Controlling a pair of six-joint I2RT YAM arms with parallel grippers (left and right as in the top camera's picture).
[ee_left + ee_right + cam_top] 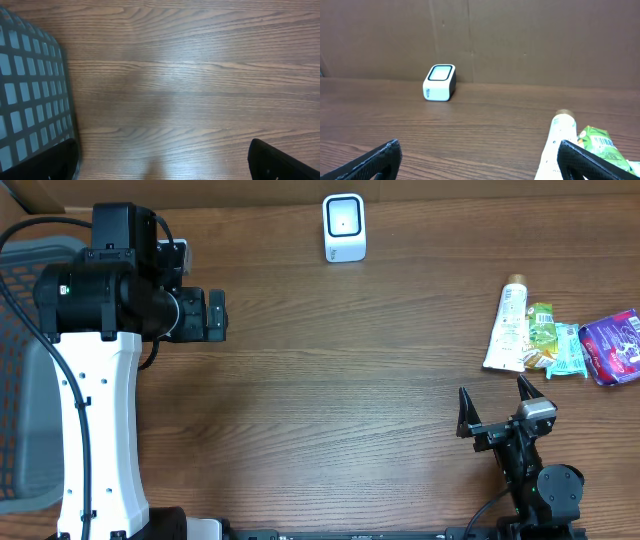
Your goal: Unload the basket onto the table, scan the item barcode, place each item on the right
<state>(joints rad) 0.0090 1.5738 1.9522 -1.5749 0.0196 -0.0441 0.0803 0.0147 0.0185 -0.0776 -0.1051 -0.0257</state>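
The white barcode scanner point(344, 227) stands at the back of the table, its window facing up; it also shows far ahead in the right wrist view point(440, 83). A white tube point(508, 325), a green packet point(541, 332), a teal packet point(566, 350) and a purple pouch point(618, 345) lie together at the right. My right gripper point(493, 388) is open just in front of them, holding nothing; the tube point(559, 142) and green packet point(597, 142) sit by its right fingertip. My left gripper point(215, 315) hangs open over bare wood at the left point(162, 160).
A grey mesh basket point(30, 260) sits at the table's left edge, close beside my left fingers point(30, 90). A brown cardboard wall point(520, 35) closes off the back of the table behind the scanner.
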